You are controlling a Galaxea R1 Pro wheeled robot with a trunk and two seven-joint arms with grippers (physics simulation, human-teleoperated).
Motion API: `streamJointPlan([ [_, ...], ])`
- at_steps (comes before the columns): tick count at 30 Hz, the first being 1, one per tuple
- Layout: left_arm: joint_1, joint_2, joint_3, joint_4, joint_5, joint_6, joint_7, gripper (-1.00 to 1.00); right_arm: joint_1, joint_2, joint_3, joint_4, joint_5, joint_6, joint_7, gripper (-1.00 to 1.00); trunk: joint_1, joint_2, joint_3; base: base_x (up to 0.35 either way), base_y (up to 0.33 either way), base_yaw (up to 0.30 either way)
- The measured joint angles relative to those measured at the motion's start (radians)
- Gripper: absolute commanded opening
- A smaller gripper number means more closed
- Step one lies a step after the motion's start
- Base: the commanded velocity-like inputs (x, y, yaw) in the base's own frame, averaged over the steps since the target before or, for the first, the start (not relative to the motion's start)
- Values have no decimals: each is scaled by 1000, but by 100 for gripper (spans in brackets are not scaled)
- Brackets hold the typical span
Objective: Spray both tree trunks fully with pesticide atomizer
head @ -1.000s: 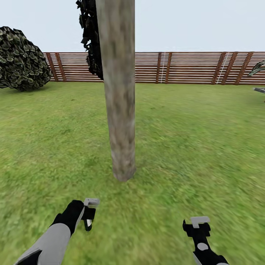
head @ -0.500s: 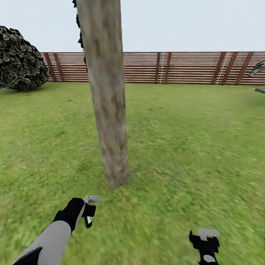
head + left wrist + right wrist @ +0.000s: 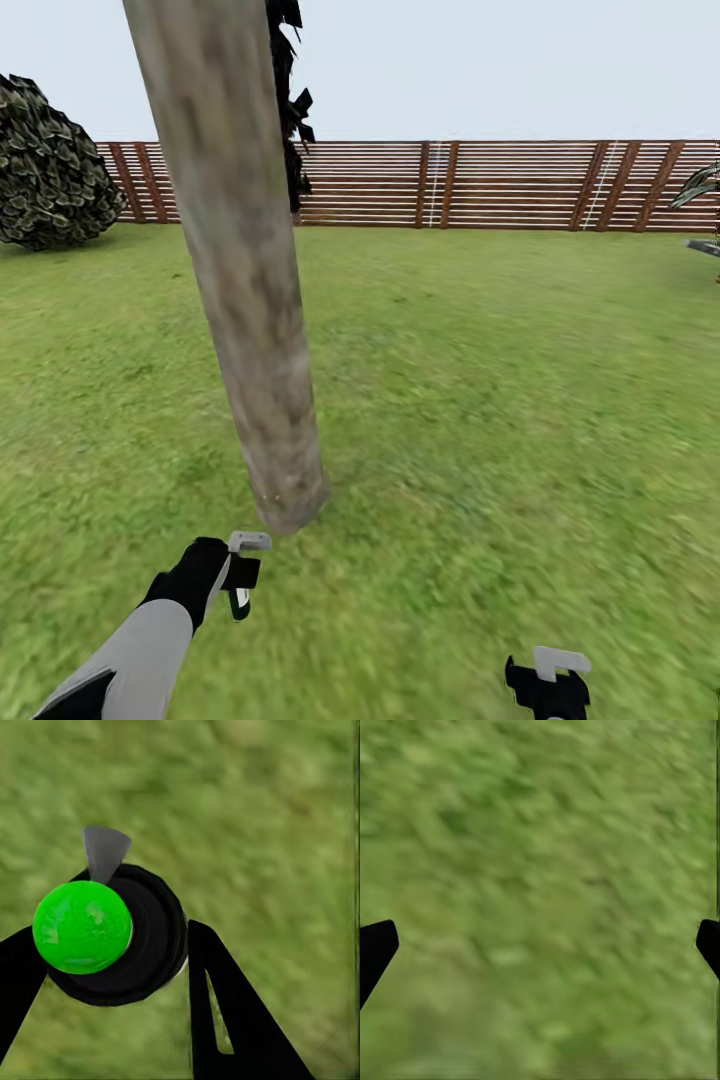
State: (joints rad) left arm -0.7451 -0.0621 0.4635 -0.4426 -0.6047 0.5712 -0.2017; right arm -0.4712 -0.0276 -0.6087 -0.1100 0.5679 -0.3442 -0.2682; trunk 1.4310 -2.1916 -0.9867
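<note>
A tree trunk (image 3: 250, 300), thick and mottled grey-beige, rises from the grass floor (image 3: 480, 400) just ahead and leans across the left half of the head view. Its base stands a short way beyond my left gripper (image 3: 238, 585). That gripper is shut on the pesticide atomizer (image 3: 241, 578), a small dark bottle with a white patch and a grey spray head. In the left wrist view the atomizer (image 3: 142, 945) is a round black body with a bright green cap, held between two black fingers (image 3: 225, 1012). My right gripper (image 3: 548, 685) hangs low at the right, open over bare grass (image 3: 540, 885).
A brown slatted fence (image 3: 500, 185) closes off the lawn at the back. A dark rounded bush (image 3: 50, 170) stands at the far left, and dark foliage (image 3: 292, 110) shows behind the trunk. Palm leaves (image 3: 700, 185) poke in at the right edge. Open grass lies to the right of the trunk.
The whole view has shifted: the trunk now stands closer and further left in the picture. My right gripper sits lower in the frame. The left gripper still holds the atomizer.
</note>
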Motion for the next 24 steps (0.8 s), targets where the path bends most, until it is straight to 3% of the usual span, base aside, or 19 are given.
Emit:
streamJointPlan([
  [8,-6,-6,0,-2,2,5,-6,-100,0,-3,0,-2,0,0,-1,100,0,0,0,27,-18,-209],
  [11,-16,-32,-5,-5,5,4,-2,-100,0,-3,0,-2,1,0,-1,100,1,0,0,-256,0,-18],
  [14,-28,-37,-10,-35,-2,8,-1,-100,1,-3,0,-1,2,0,-1,100,1,0,0,-292,0,-4],
  [18,-51,-42,-11,-87,-1,92,-4,-100,0,-3,0,-1,3,0,0,100,0,0,0,-63,0,0],
  [20,-89,-32,-12,-95,-5,113,-4,-100,0,-6,1,-1,4,0,0,100,0,0,0,-6,0,0],
  [24,-114,26,-11,-97,-9,132,-4,-100,0,-9,0,-1,5,0,0,100,0,0,0,-1,0,0],
])
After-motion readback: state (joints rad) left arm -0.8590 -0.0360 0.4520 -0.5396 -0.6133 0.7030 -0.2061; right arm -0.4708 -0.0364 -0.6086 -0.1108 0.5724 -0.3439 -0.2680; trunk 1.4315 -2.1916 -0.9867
